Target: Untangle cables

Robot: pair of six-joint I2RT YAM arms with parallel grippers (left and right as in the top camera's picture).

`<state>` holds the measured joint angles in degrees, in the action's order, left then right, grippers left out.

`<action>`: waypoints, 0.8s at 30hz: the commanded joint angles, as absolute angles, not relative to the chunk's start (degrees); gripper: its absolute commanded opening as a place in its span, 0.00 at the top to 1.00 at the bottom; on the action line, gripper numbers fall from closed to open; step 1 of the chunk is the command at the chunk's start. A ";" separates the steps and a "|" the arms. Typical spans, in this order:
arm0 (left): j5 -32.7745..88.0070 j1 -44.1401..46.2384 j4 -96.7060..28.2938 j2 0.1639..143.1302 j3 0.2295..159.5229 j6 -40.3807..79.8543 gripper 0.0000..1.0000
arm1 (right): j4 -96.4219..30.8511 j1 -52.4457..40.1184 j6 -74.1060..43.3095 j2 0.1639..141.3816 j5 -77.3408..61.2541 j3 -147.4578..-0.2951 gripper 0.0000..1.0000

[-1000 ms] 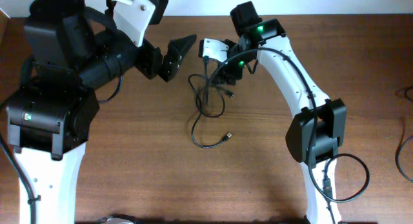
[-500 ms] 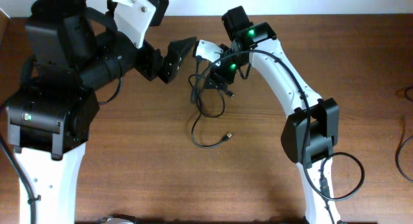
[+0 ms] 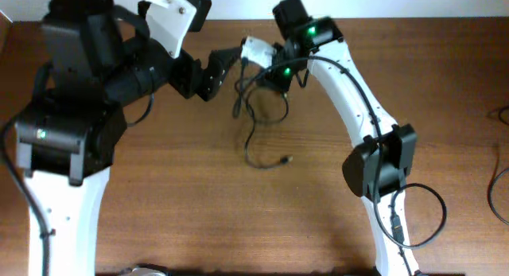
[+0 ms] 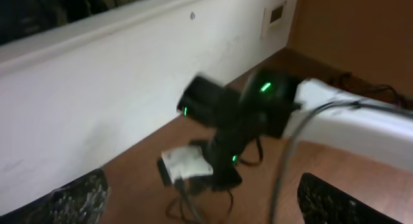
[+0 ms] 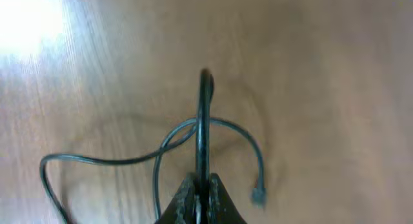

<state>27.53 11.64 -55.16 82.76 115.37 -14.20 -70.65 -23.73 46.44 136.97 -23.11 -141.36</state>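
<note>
The cables point(image 3: 253, 117) are thin black cords in a loose tangle at the table's far middle, with one plug end point(image 3: 286, 159) trailing toward the front. My right gripper point(image 3: 267, 80) hangs over the top of the tangle. In the right wrist view the right gripper point(image 5: 202, 188) is shut on one black cable strand point(image 5: 204, 114) that runs straight out from the jaws. Other loops point(image 5: 161, 150) and a small plug point(image 5: 258, 197) lie on the wood below. My left gripper point(image 3: 227, 65) stands open just left of the tangle. Its fingers point(image 4: 74, 198) are wide apart with nothing between them.
The white wall and table's far edge point(image 4: 97, 88) lie right behind the tangle. The right arm's wrist point(image 4: 248, 117) fills the middle of the left wrist view. Thick arm cables point(image 3: 417, 216) loop at the right front, and more cords point(image 3: 501, 188) lie at the right edge.
My right gripper has shut on a cable strand and drawn it toward the far edge. The tangle and its trailing plug shifted that way. The left arm moved only slightly.
</note>
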 commanded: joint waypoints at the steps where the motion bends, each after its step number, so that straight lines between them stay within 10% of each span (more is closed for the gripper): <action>1: 28.95 11.44 -55.46 84.99 116.36 -15.11 0.05 | -73.32 -23.88 44.82 136.00 -15.77 -153.80 0.96; 13: 28.67 11.44 -59.70 85.34 116.33 -15.14 0.05 | -67.57 -20.12 12.27 130.26 -12.34 -180.07 0.96; 24: 24.21 11.44 -58.19 85.41 116.33 -15.07 0.03 | -76.62 -20.23 0.95 119.20 -41.82 -180.05 0.96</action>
